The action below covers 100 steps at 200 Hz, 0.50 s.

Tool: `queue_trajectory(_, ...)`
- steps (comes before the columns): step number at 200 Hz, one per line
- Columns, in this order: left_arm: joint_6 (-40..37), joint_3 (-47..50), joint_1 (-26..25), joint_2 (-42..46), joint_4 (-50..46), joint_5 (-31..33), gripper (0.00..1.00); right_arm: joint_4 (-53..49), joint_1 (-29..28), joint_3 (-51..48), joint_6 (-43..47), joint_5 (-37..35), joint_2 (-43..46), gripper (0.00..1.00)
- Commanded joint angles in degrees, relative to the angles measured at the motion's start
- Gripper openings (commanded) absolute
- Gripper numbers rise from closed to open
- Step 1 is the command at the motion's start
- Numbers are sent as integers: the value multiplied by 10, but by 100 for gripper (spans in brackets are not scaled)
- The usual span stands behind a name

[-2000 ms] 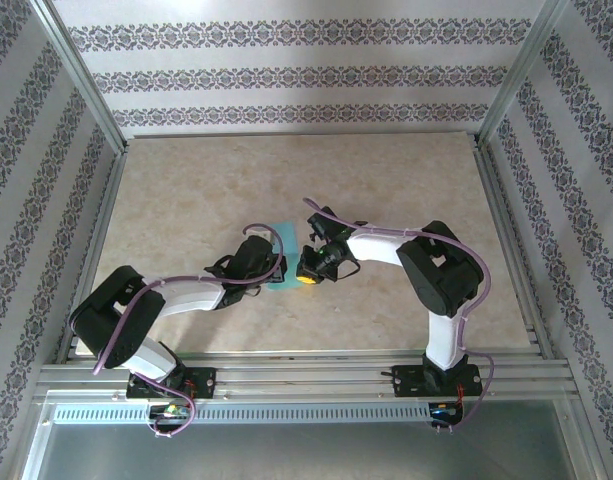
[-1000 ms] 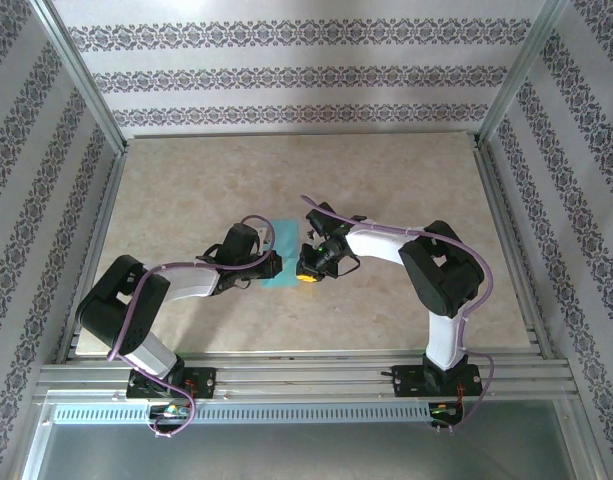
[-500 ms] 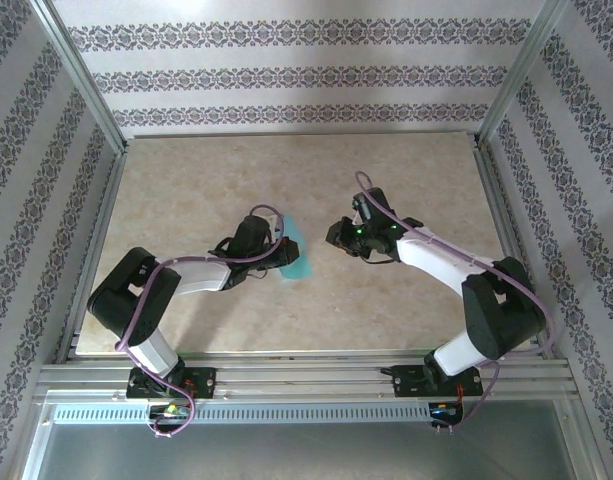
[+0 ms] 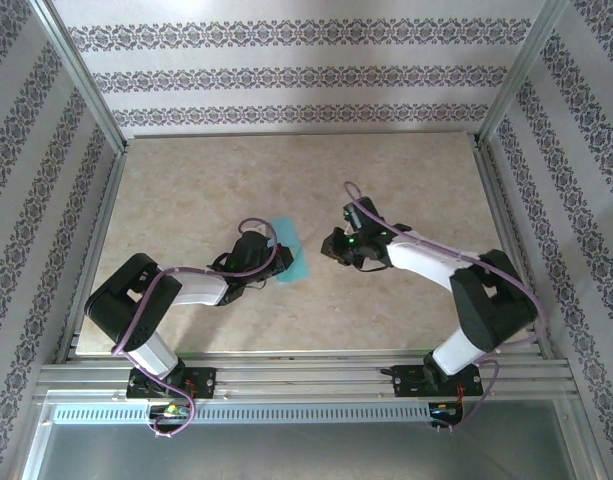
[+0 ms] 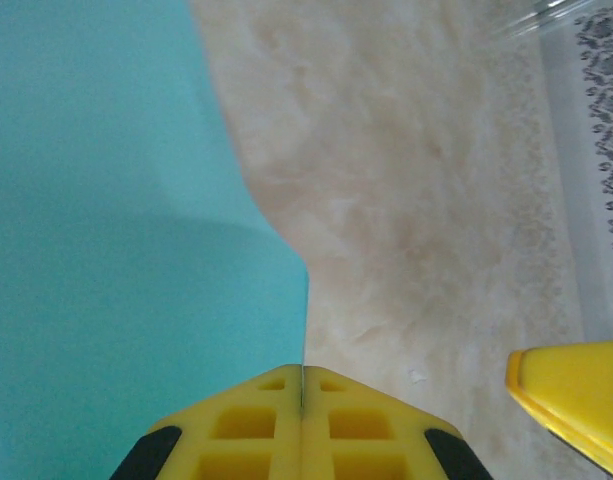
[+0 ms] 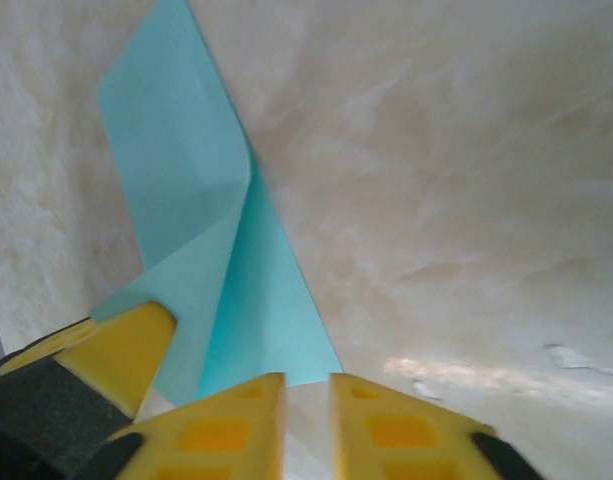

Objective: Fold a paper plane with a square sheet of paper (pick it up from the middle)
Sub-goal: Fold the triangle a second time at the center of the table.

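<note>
Turquoise sheet of paper [image 4: 291, 248], partly folded, sits mid-frame on the marbled desk [image 4: 406, 180] in the top view. The left gripper [image 5: 303, 388] is clamped on its edge. Just right of the sheet, the right gripper [image 6: 306, 420] is barely parted and holds nothing.

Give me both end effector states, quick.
Left end effector: closed on the edge of the blue paper.
Right end effector: barely open, holding nothing.

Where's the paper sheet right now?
Mid-table in the top view, the square sheet of paper is partly folded, its near edge pinched by the left gripper; the right gripper sits just to its right.
</note>
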<state>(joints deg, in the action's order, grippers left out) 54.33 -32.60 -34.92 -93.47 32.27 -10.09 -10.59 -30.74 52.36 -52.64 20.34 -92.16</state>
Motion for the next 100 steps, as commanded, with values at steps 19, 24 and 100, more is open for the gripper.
queue_trajectory(19,13,27,-5,4,34,18,4,10,-39,55,-1,36,-79,14)
queue_trajectory(24,11,30,-4,5,36,19,4,10,-43,61,1,40,-88,14)
queue_trajectory(100,16,53,1,0,89,16,4,11,-74,105,1,79,-158,10)
